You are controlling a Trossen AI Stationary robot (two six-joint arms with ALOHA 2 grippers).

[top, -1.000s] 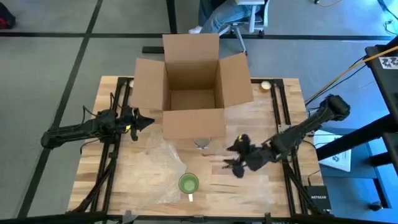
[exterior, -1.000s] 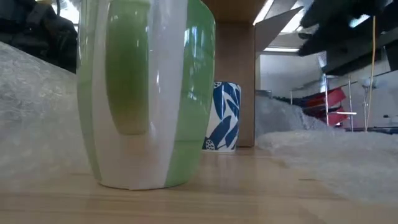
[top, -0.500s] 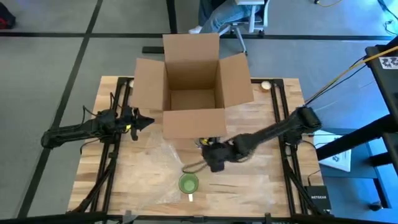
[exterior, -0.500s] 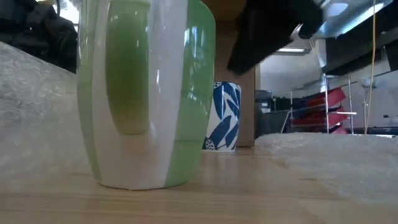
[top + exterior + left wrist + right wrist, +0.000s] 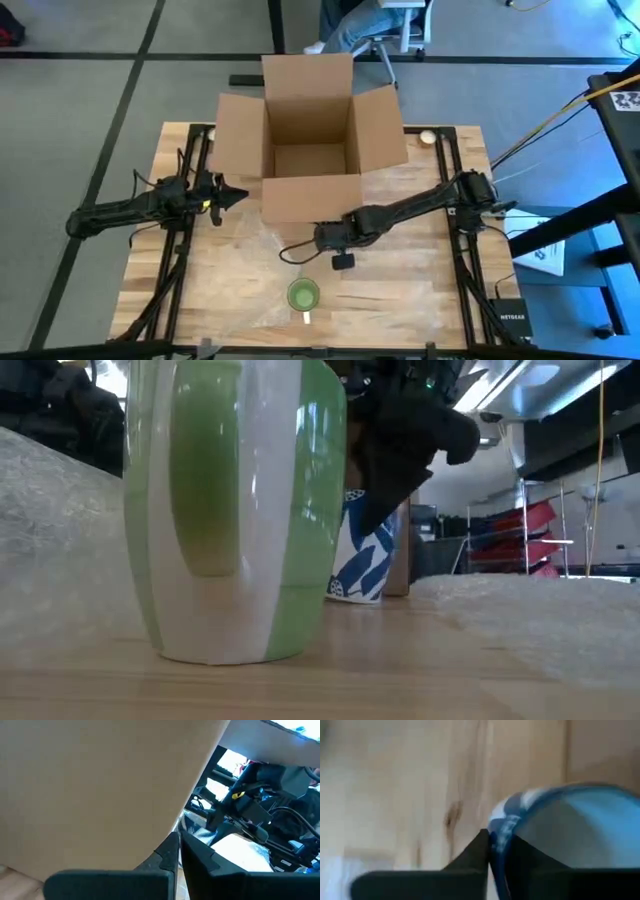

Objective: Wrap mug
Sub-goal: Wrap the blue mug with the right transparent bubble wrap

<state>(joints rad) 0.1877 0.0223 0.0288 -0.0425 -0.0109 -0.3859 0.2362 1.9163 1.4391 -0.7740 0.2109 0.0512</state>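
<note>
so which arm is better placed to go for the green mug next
Probably the right. Its pincer hangs over the bare wood just behind the green mug, with a finger on each side of the rim of a blue patterned cup. The left pincer waits at the table's left side beside the cardboard box, well away from the mug.

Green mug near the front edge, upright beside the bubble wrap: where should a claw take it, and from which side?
Judging by its pose, from above. The green mug stands upright with its mouth open to the top, and its pale handle points at the table's front edge. A claw coming straight down could pinch the rim on a side away from the handle, one finger inside, one outside. The bubble wrap beside the mug leaves the rim free.
</note>
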